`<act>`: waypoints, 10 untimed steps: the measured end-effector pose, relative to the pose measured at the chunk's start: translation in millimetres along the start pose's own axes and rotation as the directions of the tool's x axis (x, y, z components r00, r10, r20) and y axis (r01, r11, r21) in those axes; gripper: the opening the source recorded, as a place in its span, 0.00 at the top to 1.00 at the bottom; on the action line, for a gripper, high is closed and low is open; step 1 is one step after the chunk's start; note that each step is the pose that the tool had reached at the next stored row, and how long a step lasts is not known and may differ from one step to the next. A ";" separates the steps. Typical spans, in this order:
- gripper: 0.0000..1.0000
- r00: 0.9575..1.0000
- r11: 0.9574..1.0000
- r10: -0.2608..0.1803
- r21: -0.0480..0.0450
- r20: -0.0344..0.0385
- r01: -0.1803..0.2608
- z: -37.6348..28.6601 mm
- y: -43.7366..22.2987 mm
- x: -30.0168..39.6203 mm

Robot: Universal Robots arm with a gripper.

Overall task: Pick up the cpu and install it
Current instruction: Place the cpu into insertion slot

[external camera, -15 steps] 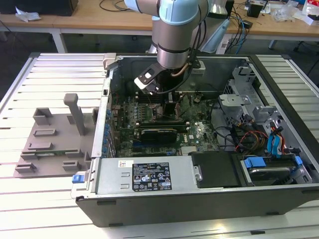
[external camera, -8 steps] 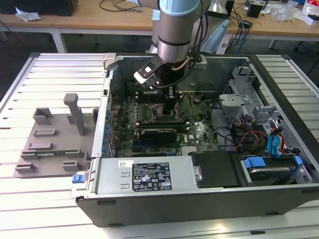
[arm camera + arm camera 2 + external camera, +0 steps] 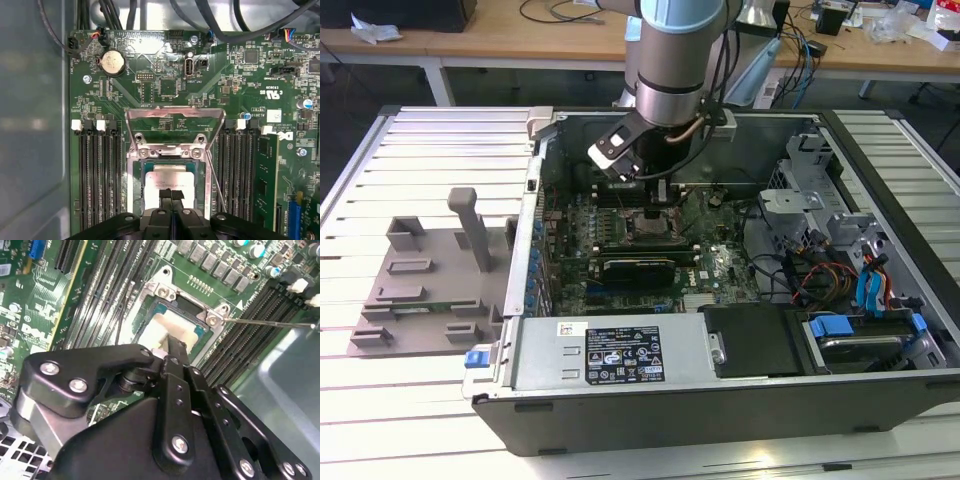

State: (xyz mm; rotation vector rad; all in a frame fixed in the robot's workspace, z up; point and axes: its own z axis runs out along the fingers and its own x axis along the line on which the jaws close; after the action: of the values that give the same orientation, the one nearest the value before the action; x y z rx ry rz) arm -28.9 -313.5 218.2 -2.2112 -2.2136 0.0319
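The cpu (image 3: 167, 179) is a flat silver-grey square lying in the motherboard socket (image 3: 134, 185); in the second wrist view the cpu (image 3: 172, 325) looks pale. The socket's metal load plate (image 3: 172, 117) stands flipped open beside it, and the thin lever (image 3: 270, 323) sticks out sideways. My gripper (image 3: 170, 192) is directly over the chip with its two black fingers pressed together, shut, tips at or just above the chip's top. I cannot tell whether they touch it. In the exterior view the gripper (image 3: 660, 200) reaches down into the open computer case over the socket (image 3: 655, 225).
Black memory slots (image 3: 95, 175) flank the socket on both sides. A long black card (image 3: 640, 266) lies just in front of the socket. Drive bays and coloured cables (image 3: 840, 275) fill the case's right. A grey plastic tray (image 3: 430, 290) sits outside the case at the exterior view's left.
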 end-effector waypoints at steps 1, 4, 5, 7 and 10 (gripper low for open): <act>0.89 1.000 1.000 -0.002 0.000 0.027 0.002 2.4 0.1 0.1; 0.89 0.999 1.000 -0.030 0.000 0.033 0.030 5.4 -0.3 0.3; 0.89 0.998 0.999 -0.051 0.000 0.029 0.051 6.8 -0.5 0.5; 0.89 0.998 0.999 -0.053 -0.001 0.019 0.053 10.9 -0.5 0.7; 0.89 0.998 0.999 -0.053 0.000 0.019 0.053 16.1 1.1 0.5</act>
State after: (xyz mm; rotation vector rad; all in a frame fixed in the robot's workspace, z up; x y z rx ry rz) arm -28.2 -313.1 202.1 -2.1602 -2.2812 0.0524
